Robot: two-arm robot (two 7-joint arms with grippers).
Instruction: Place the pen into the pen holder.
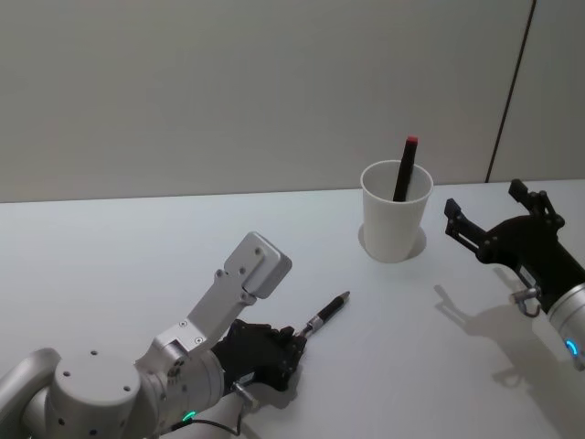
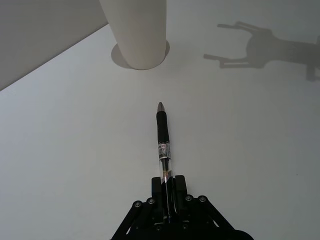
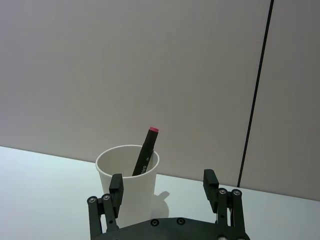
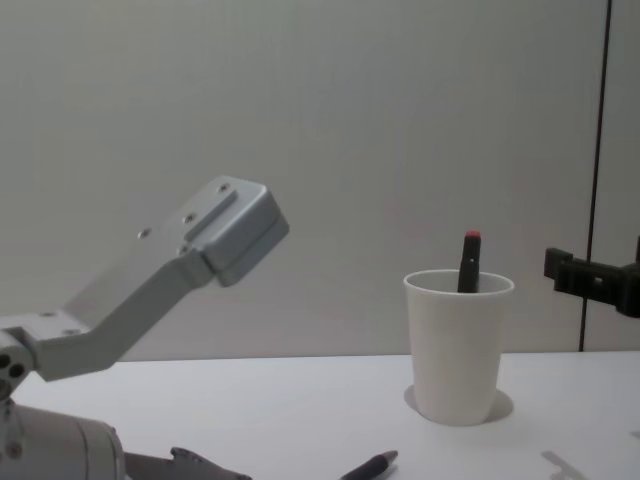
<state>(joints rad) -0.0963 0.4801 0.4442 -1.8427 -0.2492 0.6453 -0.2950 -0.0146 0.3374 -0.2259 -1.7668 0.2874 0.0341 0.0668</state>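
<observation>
— So, how far along is it?

— Early, I judge. The pen (image 1: 327, 311) is not in the pen holder (image 1: 395, 224) yet. It sits low and nearly flat toward the front edge of the tabletop (image 1: 137, 256), about midway along it, with its tip aimed at the holder. Whether it touches the surface I cannot tell.

— Is anything holding it?

— Yes. The left hand (image 1: 297, 337) pinches it at the rear end, with its fingers pressed against the barrel from both sides. Most of the pen's length sticks out ahead of them.

— And the holder?

— It is a white paper cup standing upright, nearer the far edge and right of the middle, well apart from the pen. It is not empty. A dark marker (image 1: 404, 169) with a red cap leans against the inside wall, its top poking above the rim. The rest of the mouth looks free, so I think there is room for the pen.

— What's left, then?

— Nearly everything, by my reckoning. The pen has to be lifted, carried over the rim, tipped upright and let go.

— The other arm?

— The right hand (image 1: 483, 198) hovers above the tabletop beside the holder, on the side of the right edge. Its fingers are spread wide, holding nothing and clear of the cup.
</observation>
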